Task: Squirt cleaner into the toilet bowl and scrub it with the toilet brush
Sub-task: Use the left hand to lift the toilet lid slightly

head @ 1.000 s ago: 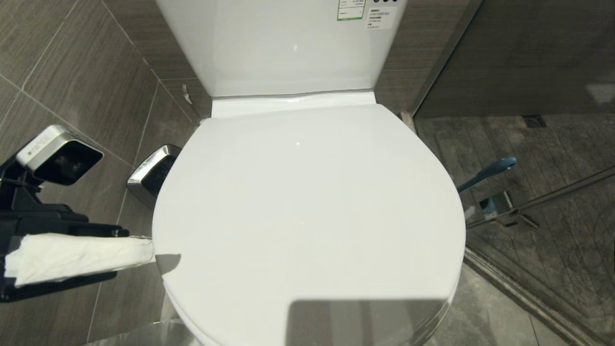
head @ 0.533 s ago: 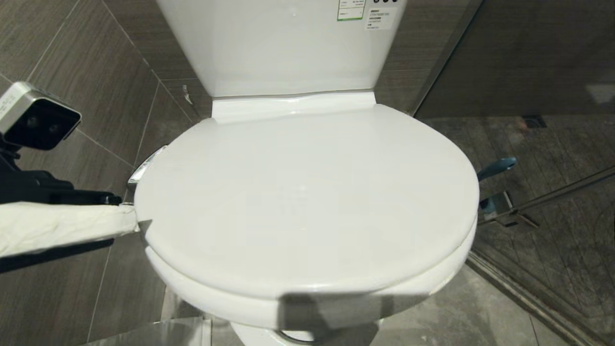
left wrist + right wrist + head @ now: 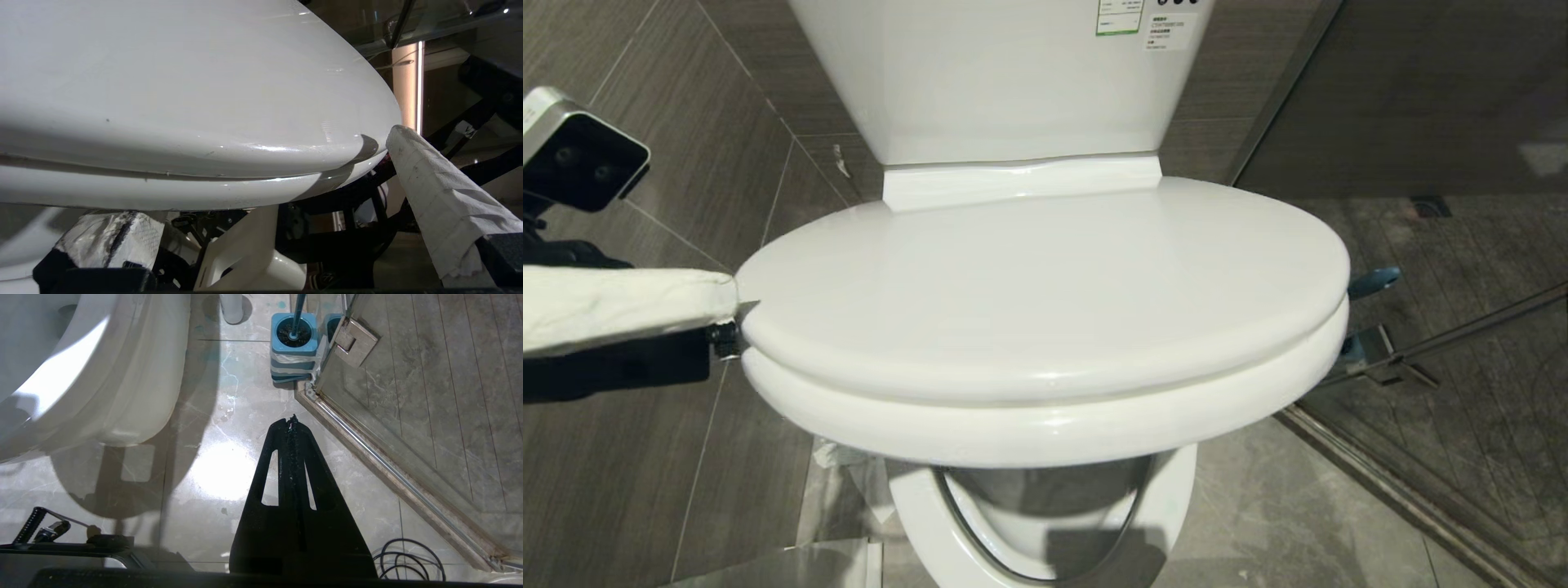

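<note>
None of the cleaning was done: my spread left claw had the lid and seat only part-raised, no cleaner squirted.

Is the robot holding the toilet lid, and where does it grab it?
The left gripper stands open around the side edge of the lid and seat, tipping them up. The right gripper is shut, empty.
</note>
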